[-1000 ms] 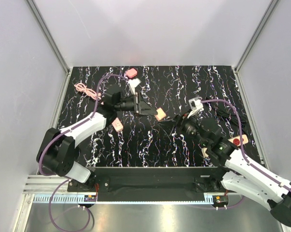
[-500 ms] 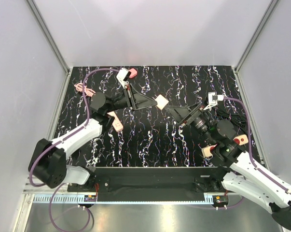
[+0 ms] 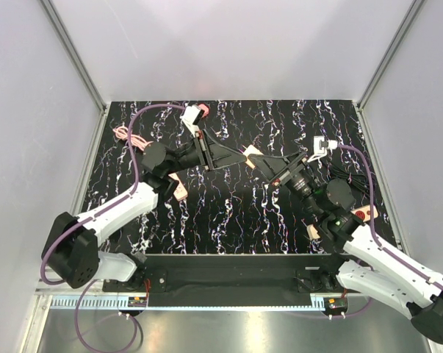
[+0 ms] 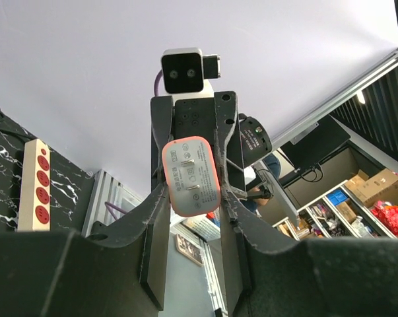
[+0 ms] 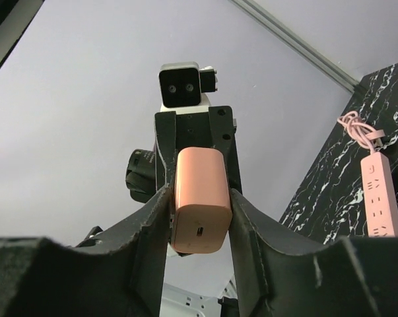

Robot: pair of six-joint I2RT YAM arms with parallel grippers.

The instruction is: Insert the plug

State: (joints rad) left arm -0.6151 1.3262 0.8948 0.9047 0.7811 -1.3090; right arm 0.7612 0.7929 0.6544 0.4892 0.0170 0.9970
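Black, white-veined tabletop (image 3: 228,213) lies well below both tools, which meet in mid-air between pale enclosure walls. The small pinkish-red rounded plastic plug (image 4: 191,175) hangs there, off the table and shared by the two. The left gripper (image 4: 192,201) is clamped on it, and the two metal prongs face back toward that gripper's wrist. The right gripper (image 5: 200,198) comes from the opposite side, its fingers lying against both flanks of the plug, whose flat rear face with a small port looks into its palm. From its wrist view it reads as gripping, though how firmly cannot be judged.

The main risk, as I judge it, is the hand-over itself. If the left fingers let go before the right ones bite properly, the smooth rounded shell could slip out and drop. If both pull while clamped, the plug may twist, leaving the prongs skewed relative to the right fingers.

That skew would matter later. The long beige power strip with red sockets (image 4: 37,185) lies flat below and back toward the right arm's base, partly under its forearm, and nothing holds it down. Tilted prongs could catch a socket rim and push the strip along instead of seating. A pink power strip (image 5: 382,191) below the left arm is a possible wrong target.
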